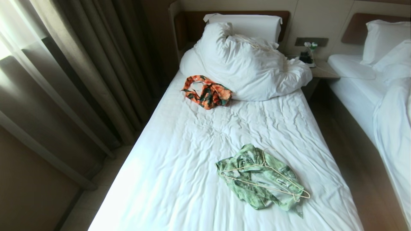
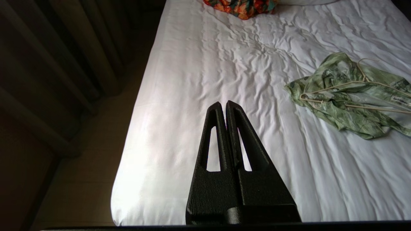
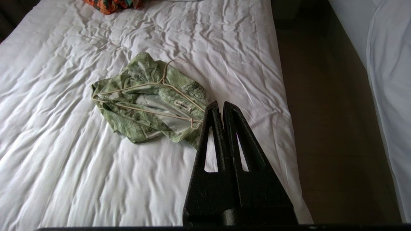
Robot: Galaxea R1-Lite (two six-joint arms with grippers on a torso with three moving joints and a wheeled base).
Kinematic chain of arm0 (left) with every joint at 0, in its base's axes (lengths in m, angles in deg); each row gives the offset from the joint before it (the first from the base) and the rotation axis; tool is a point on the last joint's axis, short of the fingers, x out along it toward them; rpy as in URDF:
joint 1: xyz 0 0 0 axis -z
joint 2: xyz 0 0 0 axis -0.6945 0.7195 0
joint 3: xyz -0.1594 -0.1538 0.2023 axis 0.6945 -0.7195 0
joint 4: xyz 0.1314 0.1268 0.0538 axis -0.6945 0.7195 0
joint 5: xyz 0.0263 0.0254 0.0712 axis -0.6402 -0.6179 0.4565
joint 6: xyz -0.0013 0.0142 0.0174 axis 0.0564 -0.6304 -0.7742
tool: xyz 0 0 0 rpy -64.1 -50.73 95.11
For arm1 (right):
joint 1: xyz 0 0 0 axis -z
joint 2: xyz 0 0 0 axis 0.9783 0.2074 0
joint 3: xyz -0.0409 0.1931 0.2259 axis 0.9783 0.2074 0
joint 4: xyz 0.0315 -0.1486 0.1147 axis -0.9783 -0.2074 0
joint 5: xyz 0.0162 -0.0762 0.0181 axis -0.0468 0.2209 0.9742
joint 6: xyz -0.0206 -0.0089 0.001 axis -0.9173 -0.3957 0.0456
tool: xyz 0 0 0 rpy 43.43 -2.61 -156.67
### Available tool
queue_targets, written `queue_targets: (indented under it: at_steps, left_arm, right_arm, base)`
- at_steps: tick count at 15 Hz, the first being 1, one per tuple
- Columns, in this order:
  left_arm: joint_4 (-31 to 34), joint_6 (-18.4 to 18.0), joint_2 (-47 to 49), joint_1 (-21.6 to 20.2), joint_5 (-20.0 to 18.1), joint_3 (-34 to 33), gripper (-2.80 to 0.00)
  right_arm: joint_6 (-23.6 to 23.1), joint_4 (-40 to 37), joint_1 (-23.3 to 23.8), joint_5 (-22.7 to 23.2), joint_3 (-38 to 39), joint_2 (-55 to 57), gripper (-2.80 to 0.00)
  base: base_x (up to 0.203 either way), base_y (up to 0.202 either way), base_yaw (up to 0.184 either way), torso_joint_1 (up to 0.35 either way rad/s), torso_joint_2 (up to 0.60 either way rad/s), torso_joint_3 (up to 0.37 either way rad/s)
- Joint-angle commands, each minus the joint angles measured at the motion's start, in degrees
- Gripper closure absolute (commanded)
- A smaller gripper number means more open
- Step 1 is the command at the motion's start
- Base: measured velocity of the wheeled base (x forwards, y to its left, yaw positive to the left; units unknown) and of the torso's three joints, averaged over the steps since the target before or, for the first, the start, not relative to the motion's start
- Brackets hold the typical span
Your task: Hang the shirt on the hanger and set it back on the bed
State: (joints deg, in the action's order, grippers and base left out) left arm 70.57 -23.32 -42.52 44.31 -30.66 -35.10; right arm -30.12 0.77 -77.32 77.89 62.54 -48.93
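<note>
Single bed (image 1: 179,166) with wrinkled white sheet, seen from its foot. The green-and-white shirt (image 1: 257,189) lies crumpled on the near half of the sheet, toward the robot's right; the cream wire hanger (image 1: 273,186) rests flat on top of it, hook pointing toward the headboard. An orange patterned garment (image 1: 208,92) lies farther up, against the heaped duvet (image 1: 253,64). The left gripper (image 2: 225,103) and right gripper (image 3: 221,103) both hang above the foot of the bed, fingers pressed together, holding nothing, well apart from the shirt.
</note>
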Motion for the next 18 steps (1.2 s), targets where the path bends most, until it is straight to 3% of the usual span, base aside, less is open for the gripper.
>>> queue_targets:
  at_steps: [1, 4, 6, 18]
  left_arm:
    - [0.0, 0.1, 0.1, 0.0, 0.0, 0.0, 0.00]
    - [0.0, 1.7, 0.1, 0.0, 0.2, 0.0, 0.00]
    - [-0.1, 5.7, 0.1, 0.0, 2.1, 0.0, 0.00]
    - [-1.0, 6.0, 0.1, 0.0, 2.4, -0.2, 0.00]
  right_arm:
    - [0.0, 0.0, 0.0, 0.0, 0.1, 0.0, 0.00]
    - [0.0, 0.0, 0.1, 0.0, 0.1, 0.0, 0.00]
    - [0.0, 0.0, 0.0, 0.0, 0.1, 0.0, 0.00]
    - [-0.2, 0.0, 0.0, 0.0, 0.1, 0.1, 0.00]
  base:
    - [0.000, 0.000, 0.000, 0.000, 0.00, 0.000]
    - [0.000, 0.000, 0.000, 0.000, 0.00, 0.000]
    - [0.000, 0.000, 0.000, 0.000, 0.00, 0.000]
    - [0.000, 0.000, 0.000, 0.000, 0.00, 0.000]
